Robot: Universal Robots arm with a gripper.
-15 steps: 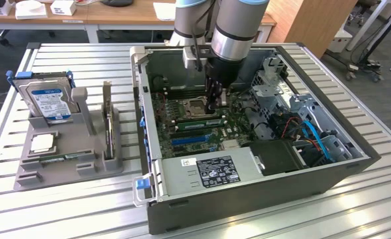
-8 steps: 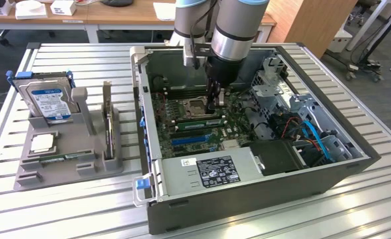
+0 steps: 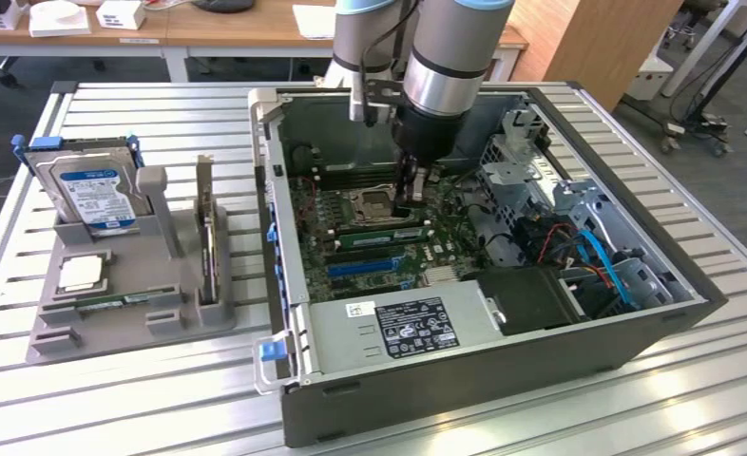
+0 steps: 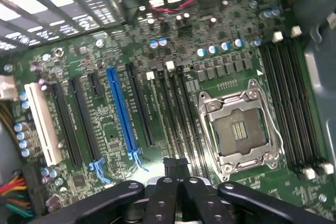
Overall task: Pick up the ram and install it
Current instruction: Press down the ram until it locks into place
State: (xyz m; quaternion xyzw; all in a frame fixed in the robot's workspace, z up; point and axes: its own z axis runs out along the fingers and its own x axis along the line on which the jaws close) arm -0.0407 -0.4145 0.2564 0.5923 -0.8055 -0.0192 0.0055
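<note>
Exterior view: the arm [image 3: 444, 57] stands nearly vertical over the open computer case [image 3: 501, 332] on the worktop [image 3: 145, 380], its wrist reaching down inside. The pincer [image 3: 411, 201] sits low over the motherboard [image 3: 387, 242], just beside the empty processor socket [image 3: 371, 202], fingers [image 4: 173, 198] pressed together. A green ram [image 3: 380, 234] stick lies seated in a slot directly under the pincer's tip. Outside the case, a grey holder [image 3: 126, 304] carries a hard drive [image 3: 95, 195] and an upright card [image 3: 205, 233].
</note>
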